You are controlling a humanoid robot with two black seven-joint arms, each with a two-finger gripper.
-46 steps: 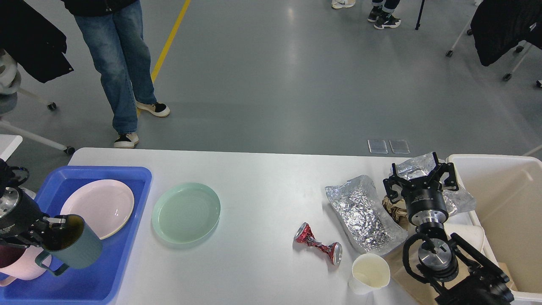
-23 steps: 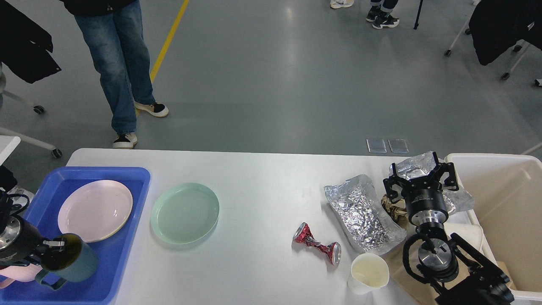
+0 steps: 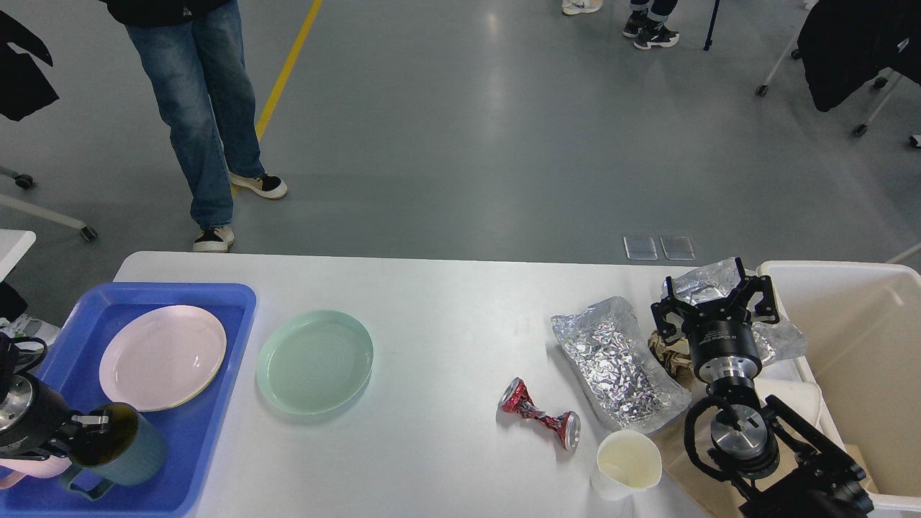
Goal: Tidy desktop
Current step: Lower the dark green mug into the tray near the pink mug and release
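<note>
The white counter (image 3: 446,338) spans the lower half of the head view, its far edge meeting the grey floor. At its left end sits a blue tray (image 3: 216,403) holding a pale pink plate (image 3: 162,357). The left tool (image 3: 85,426) is clamped on the rim of a dark green mug (image 3: 122,450), which sits low over the tray's near left corner with its handle pointing toward the viewer; a pink cup (image 3: 21,475) shows just beside it at the view's edge. A mint green plate (image 3: 315,361) lies on the counter right of the tray. Further right lie a crushed red can (image 3: 541,416), a white paper cup (image 3: 627,464) standing upright, a foil packet (image 3: 619,363), and crumpled brown paper (image 3: 665,352). The right tool (image 3: 716,298) hovers with its fingers spread apart above more crumpled foil (image 3: 701,282), gripping nothing. A cream bin (image 3: 863,360) stands at the counter's right end.
</note>
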